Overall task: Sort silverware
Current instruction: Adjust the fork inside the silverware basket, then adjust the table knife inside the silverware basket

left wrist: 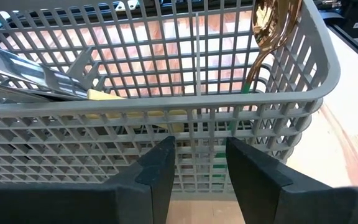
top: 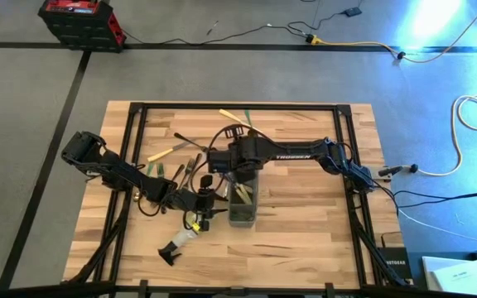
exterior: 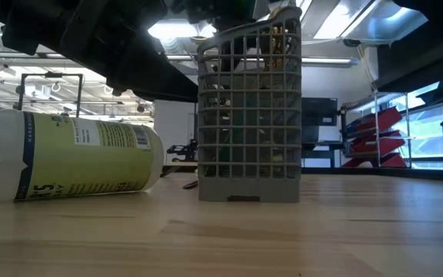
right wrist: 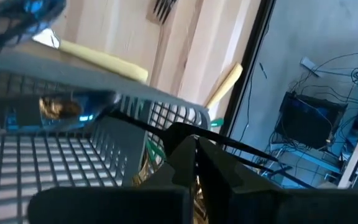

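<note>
The grey mesh caddy [top: 243, 204] stands upright on the table; it also stands in the middle of the low view [exterior: 249, 115]. Inside it are a gold spoon with a green handle [left wrist: 272, 25] and a cream-handled knife [left wrist: 55, 84]. Loose silverware [top: 185, 168] lies on the table left of the caddy, and a cream-handled piece [top: 234, 113] lies near the far edge. My left gripper [left wrist: 201, 165] is open, level with the caddy's outer wall [left wrist: 191, 134] and just short of it. My right gripper [right wrist: 196, 163] is shut above the caddy's open top, pointing down. My right gripper pinches a black-handled spoon, which shows on either side of its two fingers. The fingers come from above, over the caddy's rim [right wrist: 166, 106]. They are on the spoon's handle.
A clear spray bottle [top: 179, 242] with a yellow-green label lies on its side near the table's near edge, left of the caddy [exterior: 68, 161]. Dark frame bars [top: 135, 132] run along the table's left and right sides. Bare wood shows right of the caddy.
</note>
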You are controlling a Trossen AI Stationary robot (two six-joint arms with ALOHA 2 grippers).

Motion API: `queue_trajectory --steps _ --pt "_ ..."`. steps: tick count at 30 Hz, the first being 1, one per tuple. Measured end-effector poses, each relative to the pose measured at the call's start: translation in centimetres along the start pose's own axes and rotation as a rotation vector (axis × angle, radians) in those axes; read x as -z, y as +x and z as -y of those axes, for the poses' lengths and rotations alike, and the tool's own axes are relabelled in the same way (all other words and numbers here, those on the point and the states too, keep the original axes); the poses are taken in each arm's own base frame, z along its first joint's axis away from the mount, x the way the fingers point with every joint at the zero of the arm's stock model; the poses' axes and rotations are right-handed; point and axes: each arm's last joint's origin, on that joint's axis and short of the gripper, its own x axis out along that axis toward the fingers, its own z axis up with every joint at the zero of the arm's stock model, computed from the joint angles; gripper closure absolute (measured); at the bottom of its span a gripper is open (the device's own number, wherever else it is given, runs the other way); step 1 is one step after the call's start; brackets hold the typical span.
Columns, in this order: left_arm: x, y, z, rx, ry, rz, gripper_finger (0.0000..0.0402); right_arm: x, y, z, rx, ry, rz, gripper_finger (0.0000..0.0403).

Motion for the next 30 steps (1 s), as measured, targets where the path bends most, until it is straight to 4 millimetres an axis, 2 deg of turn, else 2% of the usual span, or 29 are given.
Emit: queue_trajectory --steps 12,25,30 --pt "0.0 0.0 0.0 0.000 0.000 -0.001 0.0273 1.0 -0.2 -0.1 -0.003 0.003 -0.082 0.0402" --pt "0.0 0.0 0.0 -0.001 -0.001 0.001 0.0273 3.2 -5.1 1.5 -0.016 0.138 0.050 0.0402" --pt "0.0 0.0 0.0 -0.001 -0.001 0.001 0.0273 3.5 -5.6 1.8 -0.013 0.176 0.067 0.0402"
